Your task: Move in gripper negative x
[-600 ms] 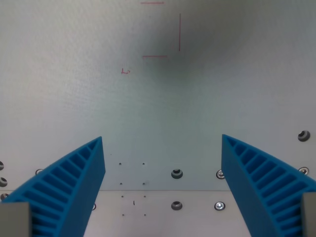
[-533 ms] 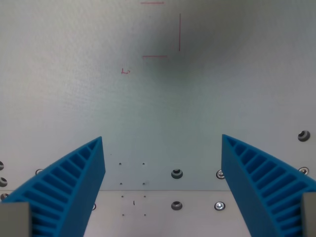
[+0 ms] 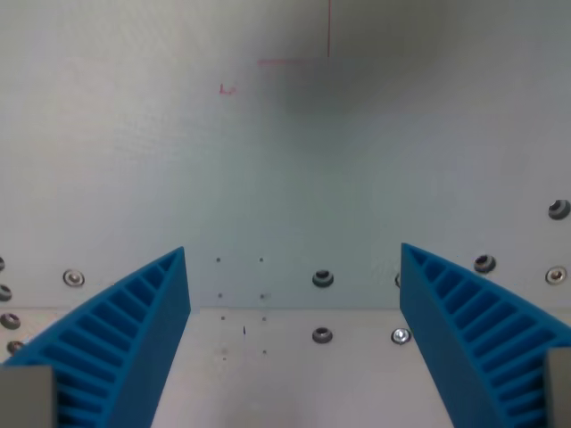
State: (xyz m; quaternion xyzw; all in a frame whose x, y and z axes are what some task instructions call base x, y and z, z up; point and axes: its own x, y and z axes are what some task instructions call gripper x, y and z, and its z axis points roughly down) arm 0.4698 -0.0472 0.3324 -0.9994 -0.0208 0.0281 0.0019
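My gripper [image 3: 293, 267] is open and empty. Its two blue ribbed fingers [image 3: 134, 321] stand wide apart at the lower left and lower right of the wrist view. Below them lies a pale grey-white table surface [image 3: 285, 178]. Nothing is between the jaws. Thin red pen marks [image 3: 294, 61] show near the top edge, with a small red mark [image 3: 227, 88] to their left.
A seam [image 3: 294, 308] between two plates runs across the lower part of the view. Several bolt heads sit along it, such as one [image 3: 323, 279] in the middle and one [image 3: 559, 209] at the right. A dark shadow lies near the top centre.
The whole scene has shifted up in the view by about 40 pixels, so the camera has moved. The red marks and bolts sit higher. The fingers keep the same opening.
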